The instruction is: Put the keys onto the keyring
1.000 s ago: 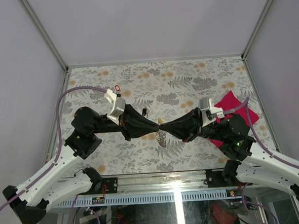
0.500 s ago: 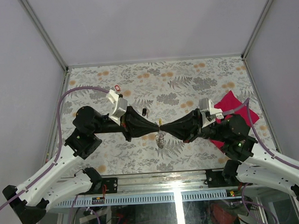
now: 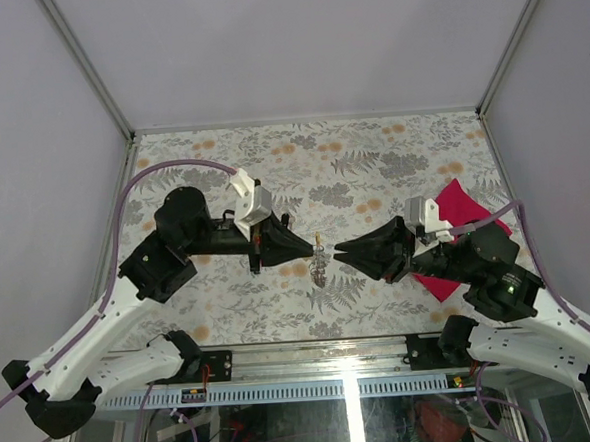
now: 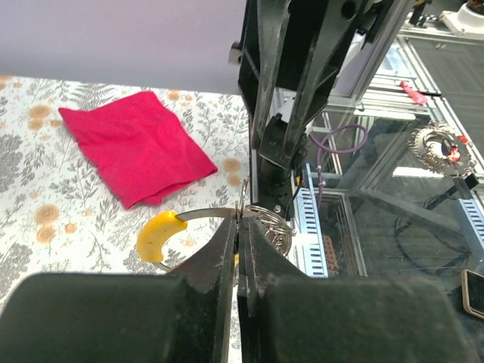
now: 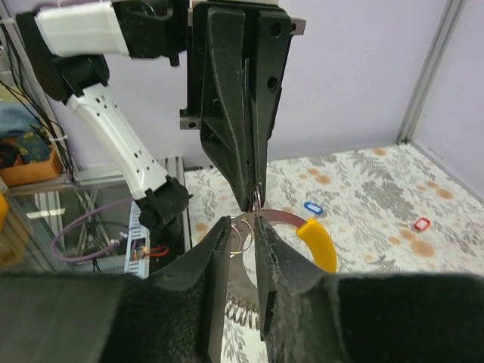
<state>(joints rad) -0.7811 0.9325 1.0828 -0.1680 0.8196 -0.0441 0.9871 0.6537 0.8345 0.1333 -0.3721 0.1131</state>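
Left wrist view: the keyring [image 4: 212,214] is pinched at the tips of the left gripper [image 4: 240,223], which is pressed together, and the right gripper [image 5: 242,231] is slightly spread and empty just facing it. The ring is best held steady while a key is fetched. One keyring is counted, and two loose keys beyond the left gripper: a blue key [image 5: 312,206] and a red key [image 5: 422,224].
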